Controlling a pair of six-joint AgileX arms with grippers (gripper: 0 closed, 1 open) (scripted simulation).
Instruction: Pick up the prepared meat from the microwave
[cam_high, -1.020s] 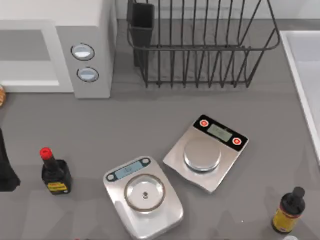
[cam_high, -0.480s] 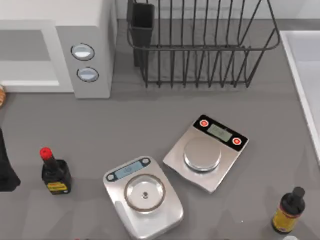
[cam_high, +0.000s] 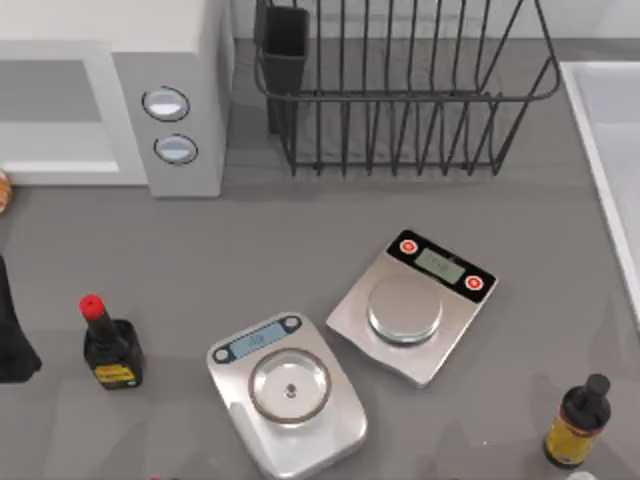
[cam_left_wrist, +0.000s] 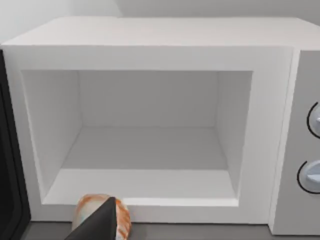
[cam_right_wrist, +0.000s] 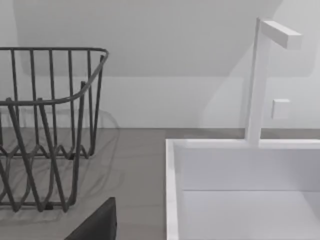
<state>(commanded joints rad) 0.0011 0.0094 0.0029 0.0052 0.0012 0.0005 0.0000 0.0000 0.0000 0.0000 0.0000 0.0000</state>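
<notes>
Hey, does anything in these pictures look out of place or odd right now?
Yes: the prepared meat is not in the microwave. It sits just outside the open front, partly behind a dark finger of the left pincer, and the cavity is bare. Two scales lie skewed on the table.

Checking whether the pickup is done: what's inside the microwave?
The white boxy microwave cavity is bare. The orange-brown prepared meat lump sits just outside its front, partly hidden behind a dark gripper finger.

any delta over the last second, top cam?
No visible change. The prepared meat sits at the table's left edge in front of the microwave, the left arm is in the same spot, and both scales and both bottles are unmoved.
</notes>
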